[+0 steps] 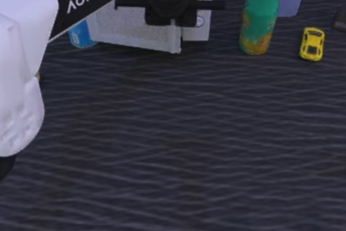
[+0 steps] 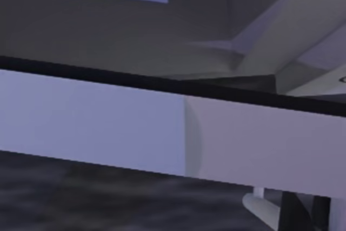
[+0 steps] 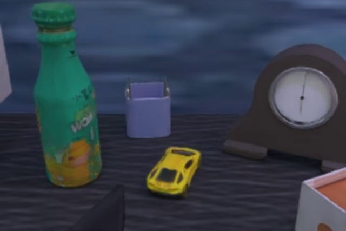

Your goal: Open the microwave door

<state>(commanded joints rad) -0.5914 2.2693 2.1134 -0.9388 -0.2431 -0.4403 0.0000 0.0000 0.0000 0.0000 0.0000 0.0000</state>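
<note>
Dark rippled tabletop (image 1: pixel 178 144) fills most of the top view, and the task's thing sits at its far edge, left of centre: the microwave door (image 1: pixel 138 28), a light-grey speckled panel that looks swung a little out from the white microwave body (image 1: pixel 201 4), its right edge standing proud of the control strip. Our left gripper (image 1: pixel 172 5) is over the top of that door near its free edge, but we cannot tell whether its fingers are apart or clamped on anything — the left wrist view shows only a pale panel edge up close. Our right arm is out of the top view, parked somewhere at the right; its wrist camera looks at a green bottle (image 3: pixel 66 98), a yellow toy car (image 3: pixel 174 171), a lilac cup (image 3: pixel 147 109) and a mantel clock (image 3: pixel 297 106), and its fingers are not shown clearly enough to judge. We judge the opening begun — the door seems ajar, with most of the swing left. A blue can (image 1: pixel 81 35) stands just left of the door.
</note>
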